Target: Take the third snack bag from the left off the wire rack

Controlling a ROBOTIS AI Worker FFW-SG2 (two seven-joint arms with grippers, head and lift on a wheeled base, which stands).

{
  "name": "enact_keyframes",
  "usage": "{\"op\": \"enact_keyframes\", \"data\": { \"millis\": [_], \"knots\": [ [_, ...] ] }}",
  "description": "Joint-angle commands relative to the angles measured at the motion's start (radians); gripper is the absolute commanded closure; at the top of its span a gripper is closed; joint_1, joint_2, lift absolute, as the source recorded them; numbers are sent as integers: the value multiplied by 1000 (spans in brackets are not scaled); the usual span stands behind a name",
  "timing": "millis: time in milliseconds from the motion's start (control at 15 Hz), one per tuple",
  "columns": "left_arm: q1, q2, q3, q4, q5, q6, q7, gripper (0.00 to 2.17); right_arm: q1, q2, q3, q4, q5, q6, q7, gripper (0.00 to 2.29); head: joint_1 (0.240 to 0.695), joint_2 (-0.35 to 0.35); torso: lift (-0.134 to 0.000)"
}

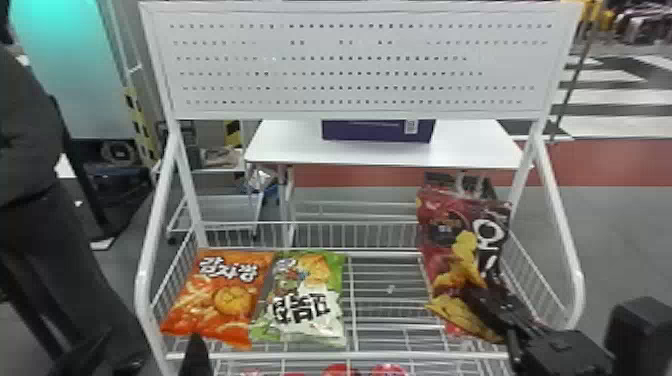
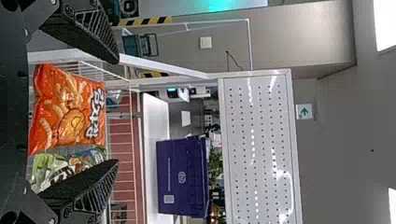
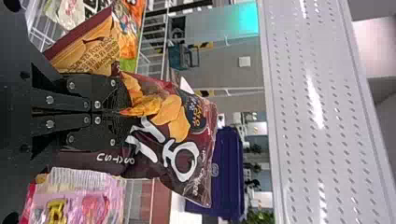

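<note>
The white wire rack (image 1: 143,280) has a perforated back panel (image 1: 350,60). Behind it, a blue box (image 1: 377,130) sits on a white surface (image 1: 300,145). At the rack's right end, the dark red bag (image 1: 462,250) stands raised and nearly upright, its top above the back rail. The right gripper (image 3: 114,112) has its fingers clamped on the bag's lower part. An orange bag (image 1: 220,300) and a green bag (image 1: 300,300) lie flat side by side on the left. The left gripper (image 2: 114,111) sits low near the rack's front, its fingers spread apart and holding nothing.
</note>
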Motion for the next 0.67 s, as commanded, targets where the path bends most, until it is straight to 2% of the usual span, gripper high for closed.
{"op": "enact_keyframes", "data": {
  "millis": [0,133,333,600],
  "knots": [
    [-3,1,1,2,0,0,1,137,146,-16,-102,-28,-51,-159,5,2243,499,0,0],
    [-6,3,2,5,3,0,1,137,232,-20,-166,-30,-51,-257,5,2243,499,0,0],
    [-10,4,1,7,5,0,-1,137,310,-23,-232,-23,-74,-325,7,2243,499,0,0],
    [-10,4,1,4,5,0,-1,137,327,-26,-255,-17,-88,-331,8,2243,499,0,0]
  ]
}}
